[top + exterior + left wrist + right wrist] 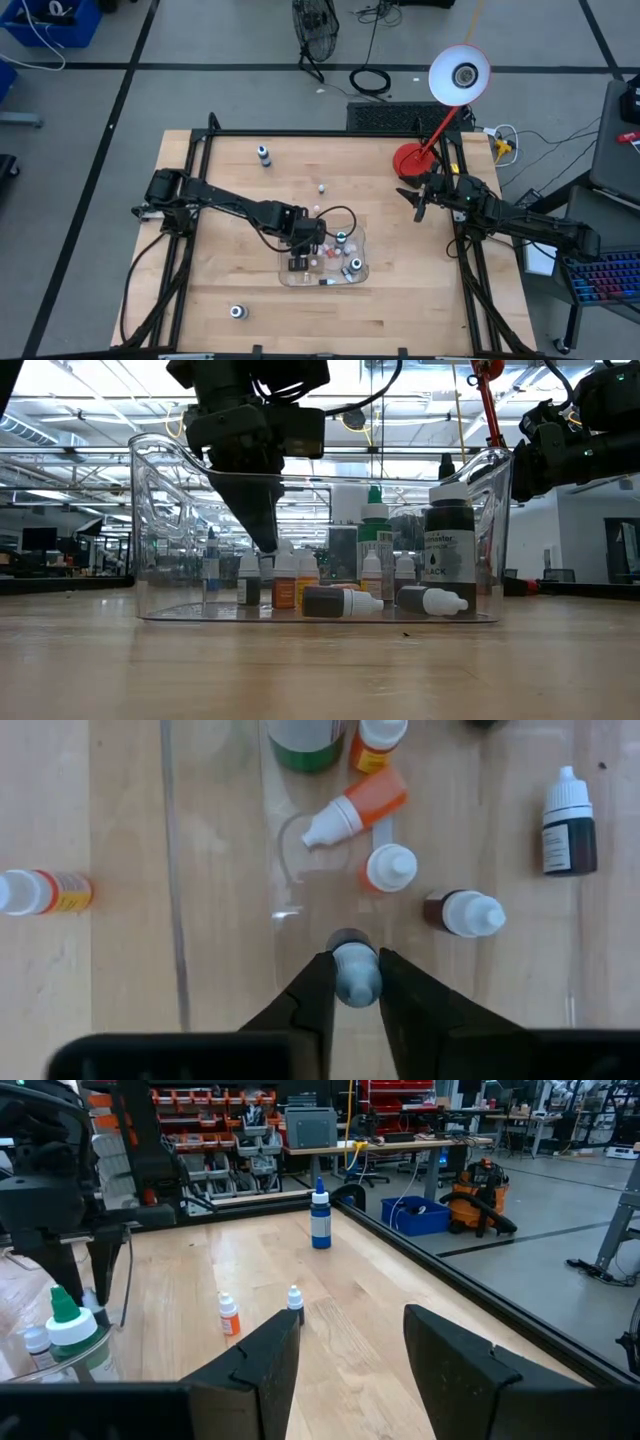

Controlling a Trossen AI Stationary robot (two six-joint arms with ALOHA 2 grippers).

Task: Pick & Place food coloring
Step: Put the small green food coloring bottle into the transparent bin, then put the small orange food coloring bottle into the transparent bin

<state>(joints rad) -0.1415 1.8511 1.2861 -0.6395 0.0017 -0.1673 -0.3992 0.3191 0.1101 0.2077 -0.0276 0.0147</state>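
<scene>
Wood table (400, 290): pale planks, black frame around the edge; both arms reach in from opposite sides.
Left arm: stretches from the left edge to the table's middle, wrist above the tray.
Right arm: waits at the right edge, near the red lamp base (408, 158).
Tray (358, 243): clear plastic, rectangular, at mid-table; most bottles are inside it.
Left gripper (355, 982): pointing straight down into the tray, fingers clenched on a small bottle.
Held bottle (355, 970): pale bluish cap, pinched between the two fingertips, low inside the tray; the low view does not settle whether its base touches the floor.
Right gripper (348, 1345): fingers parted, nothing between them, above bare wood.
Black bottle (449, 538): largest in the tray, upright at its right end in the low view.
Green-cap bottle (374, 532): upright, just beside the black one.
Small bottles in tray (300, 582): several upright in a cluster; two dark ones lie on their sides in front.
Blue bottle (264, 155): upright, far-left part of the table, well apart from the tray.
Near bottle (237, 312): alone near the table's front edge.
Orange bottle (229, 1316): upright on wood outside the tray, a white-capped one near it.
</scene>
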